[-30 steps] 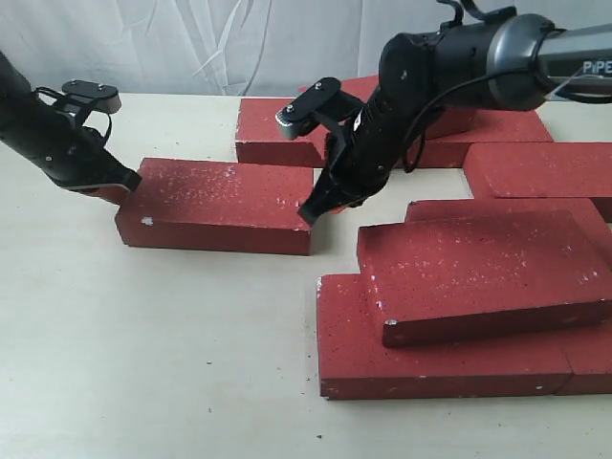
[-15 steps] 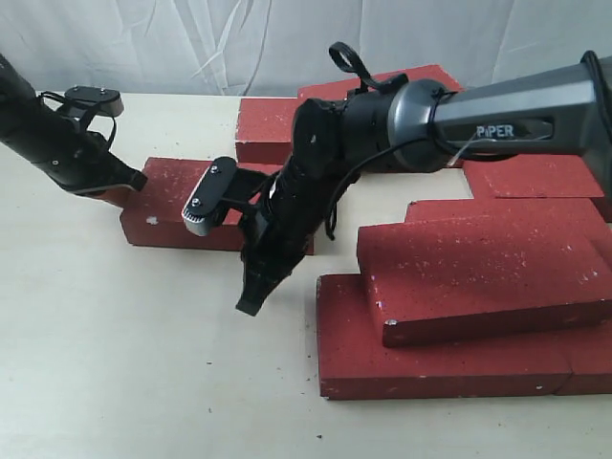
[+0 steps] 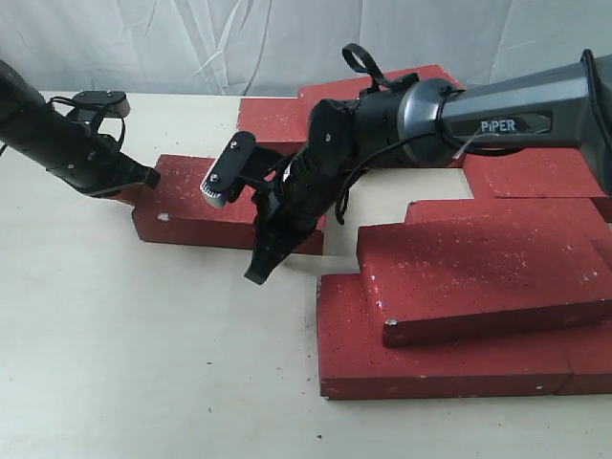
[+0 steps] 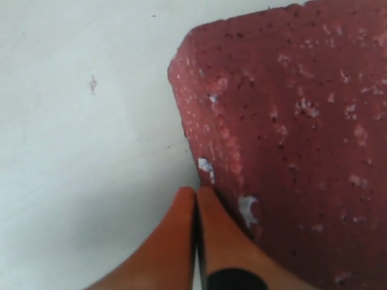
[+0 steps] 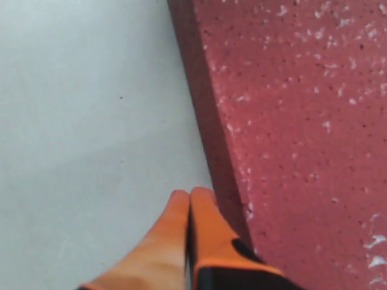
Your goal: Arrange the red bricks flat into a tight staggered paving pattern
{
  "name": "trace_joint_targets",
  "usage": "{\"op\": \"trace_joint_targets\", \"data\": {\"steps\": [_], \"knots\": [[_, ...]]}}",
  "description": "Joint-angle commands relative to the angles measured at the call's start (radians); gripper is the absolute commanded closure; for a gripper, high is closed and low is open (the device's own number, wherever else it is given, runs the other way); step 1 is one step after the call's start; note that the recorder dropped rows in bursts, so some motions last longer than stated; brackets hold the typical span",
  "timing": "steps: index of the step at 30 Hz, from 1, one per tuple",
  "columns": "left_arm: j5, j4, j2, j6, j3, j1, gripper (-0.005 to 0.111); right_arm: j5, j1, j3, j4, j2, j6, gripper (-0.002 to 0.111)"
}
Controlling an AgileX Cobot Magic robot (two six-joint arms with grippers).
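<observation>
One loose red brick lies flat at the centre left of the table. My left gripper is shut and empty, its orange fingertips pressed against the brick's left end near a corner. My right gripper reaches across the brick, shut and empty, with its tips beside the brick's long front side near its right end. More red bricks lie flat at the back and right. One brick rests tilted on top of the front row.
A pale gap of table separates the loose brick from the laid bricks on the right. A white cloth backdrop hangs behind the table. Bare table spreads across the front left.
The right arm swung from the gap right of the loose brick over to its front edge. The left gripper and the loose brick shifted slightly to the right.
</observation>
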Motion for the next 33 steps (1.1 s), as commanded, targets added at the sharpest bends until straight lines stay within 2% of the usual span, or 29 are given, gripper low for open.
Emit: {"op": "trace_joint_targets", "data": {"steps": [1,8,14,19,22,24,29,33], "knots": [[0.015,-0.024,0.0,0.016,-0.002,-0.006,0.107,-0.036,-0.024,0.0,-0.039,-0.004,0.052,0.109],[-0.004,-0.033,0.0,0.016,-0.002,-0.006,0.107,-0.069,-0.041,0.0,-0.057,-0.004,0.105,0.109],[-0.047,-0.028,-0.019,0.032,-0.002,-0.002,0.107,0.005,-0.011,0.0,-0.045,-0.011,0.104,0.109],[0.035,-0.045,-0.042,0.028,-0.002,0.0,0.107,-0.056,-0.008,0.0,-0.045,-0.001,0.104,0.109],[0.051,-0.039,-0.023,0.032,-0.002,-0.023,0.107,-0.085,-0.011,0.0,-0.045,0.009,0.106,0.109],[0.027,-0.037,-0.008,0.032,-0.002,-0.034,0.107,-0.101,-0.012,0.0,-0.047,0.019,0.106,0.109],[-0.13,-0.063,-0.005,0.032,-0.002,-0.05,0.107,-0.15,-0.012,0.0,-0.048,0.029,0.106,0.109],[-0.153,-0.074,-0.001,0.037,-0.002,-0.058,0.107,-0.181,-0.012,0.0,-0.07,0.04,0.106,0.109]]}}
